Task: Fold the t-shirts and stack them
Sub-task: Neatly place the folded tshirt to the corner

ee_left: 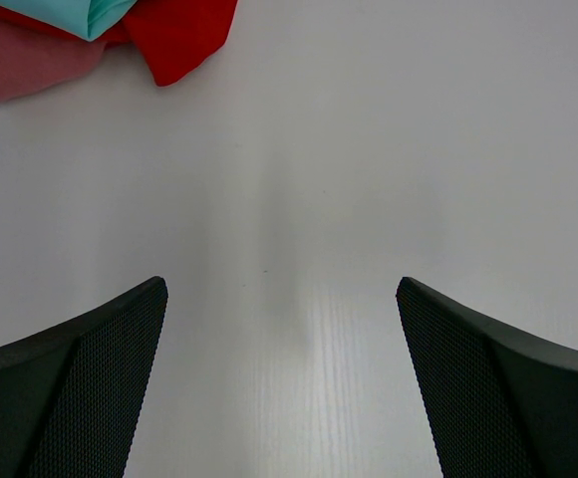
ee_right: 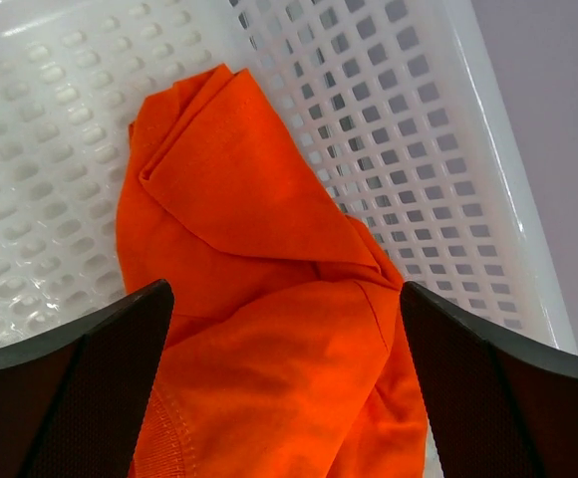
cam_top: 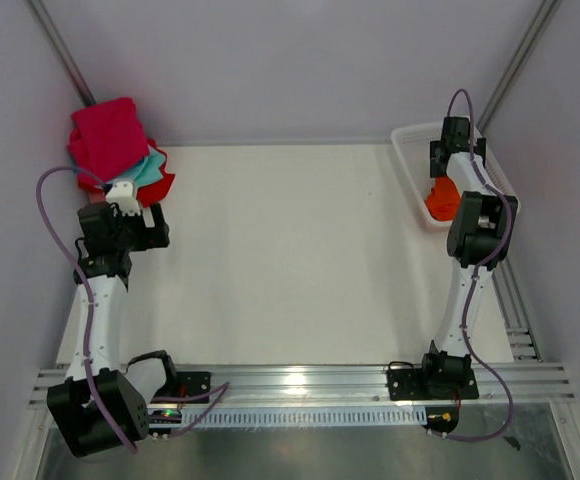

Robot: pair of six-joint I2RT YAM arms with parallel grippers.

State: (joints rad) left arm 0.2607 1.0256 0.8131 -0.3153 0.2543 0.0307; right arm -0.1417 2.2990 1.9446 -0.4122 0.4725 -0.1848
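- The orange tee (ee_right: 259, 299) lies crumpled in the basket (ee_right: 419, 119), at 2 o'clock on the table (cam_top: 290, 250).
- The right claw (ee_right: 282, 289) hangs over it with its jaws spread wide and nothing between them.
- The left claw (ee_left: 280, 284) is just as wide and empty, over bare table at the 5 o'clock side of the stack (cam_top: 120, 150).
- The stack sits at 10 o'clock, with a crimson tee (cam_top: 108, 135) on top and teal and red edges showing beneath it.
- The orange tee is probably light, limp cloth: it will sag and drag, not slide as a block, and snagging on the lattice is a risk.
- Best hold, I judge, is a raised fold: the ridge toward 11 o'clock in the wrist view, or the thick bunch midway between the fingers.
- Its long axis in that view runs from 11 to 5 o'clock, with the narrow folded tip at 11 and the bulk at 5.
- I cannot tell which end is the collar or the hem.
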